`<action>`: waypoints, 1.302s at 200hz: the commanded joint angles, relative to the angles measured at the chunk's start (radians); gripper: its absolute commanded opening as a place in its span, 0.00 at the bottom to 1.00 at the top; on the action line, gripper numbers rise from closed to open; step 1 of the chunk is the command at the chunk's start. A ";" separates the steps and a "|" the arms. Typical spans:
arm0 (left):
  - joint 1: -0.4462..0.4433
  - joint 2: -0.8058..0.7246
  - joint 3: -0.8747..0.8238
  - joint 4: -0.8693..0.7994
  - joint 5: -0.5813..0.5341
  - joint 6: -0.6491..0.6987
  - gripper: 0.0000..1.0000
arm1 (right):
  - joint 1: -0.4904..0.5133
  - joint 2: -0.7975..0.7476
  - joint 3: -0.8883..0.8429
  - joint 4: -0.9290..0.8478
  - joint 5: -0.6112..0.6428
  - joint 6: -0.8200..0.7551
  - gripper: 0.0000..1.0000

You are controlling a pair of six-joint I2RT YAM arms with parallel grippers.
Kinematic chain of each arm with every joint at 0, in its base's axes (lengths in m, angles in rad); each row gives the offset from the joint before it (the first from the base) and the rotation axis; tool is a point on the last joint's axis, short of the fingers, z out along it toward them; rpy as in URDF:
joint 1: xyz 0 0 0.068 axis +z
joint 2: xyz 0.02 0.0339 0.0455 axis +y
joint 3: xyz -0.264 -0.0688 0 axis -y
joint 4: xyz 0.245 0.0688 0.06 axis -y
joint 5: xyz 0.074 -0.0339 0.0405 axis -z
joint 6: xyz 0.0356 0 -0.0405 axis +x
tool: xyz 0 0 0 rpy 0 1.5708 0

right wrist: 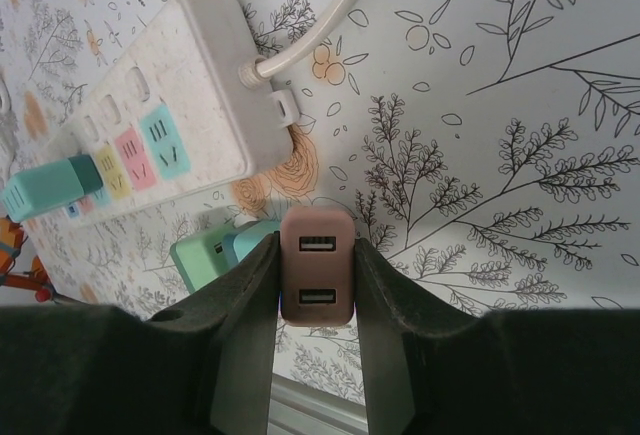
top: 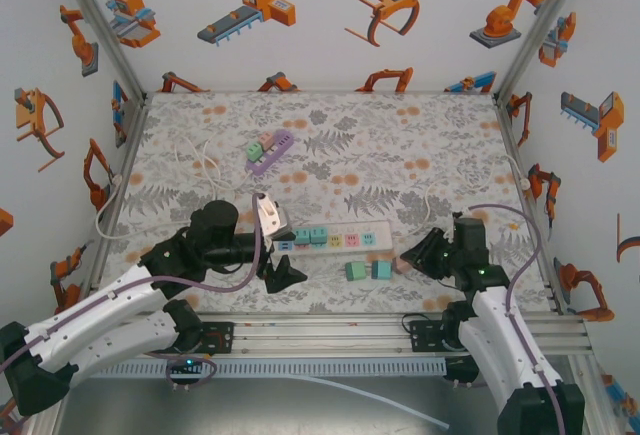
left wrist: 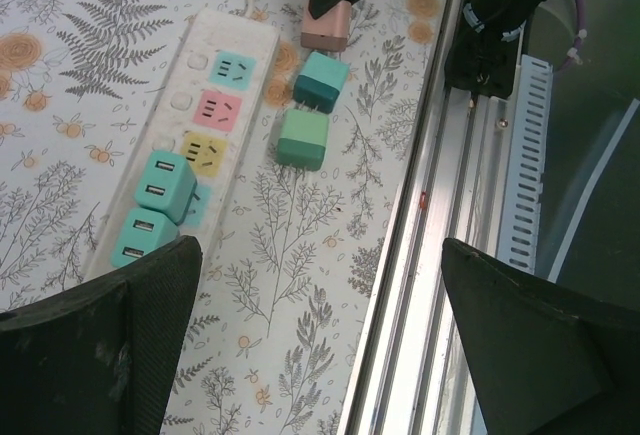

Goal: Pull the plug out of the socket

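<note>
Clamps the pink plug (right wrist: 316, 290) in the right gripper (right wrist: 316, 255), clear of the strip (right wrist: 215, 65) ahead of it, likely to drop beside the loose plugs (left wrist: 302, 138) nearby; hangs the left gripper (left wrist: 318, 255) wide apart high above two teal plugs (left wrist: 165, 185) seated in that strip, likely next.
</note>
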 commanded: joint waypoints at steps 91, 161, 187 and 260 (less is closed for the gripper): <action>-0.005 -0.021 -0.014 -0.001 -0.091 0.001 0.97 | -0.005 -0.007 0.052 -0.142 0.137 -0.010 0.52; -0.005 -0.068 -0.041 -0.009 -0.279 -0.046 0.97 | -0.004 -0.060 0.184 0.060 0.074 -0.150 0.52; -0.005 -0.078 -0.045 -0.020 -0.363 -0.060 0.97 | -0.001 -0.083 0.164 0.286 -0.032 -0.267 0.51; -0.003 -0.039 -0.055 -0.088 -0.661 -0.150 0.97 | 0.196 -0.010 0.153 0.657 -0.301 -0.745 0.50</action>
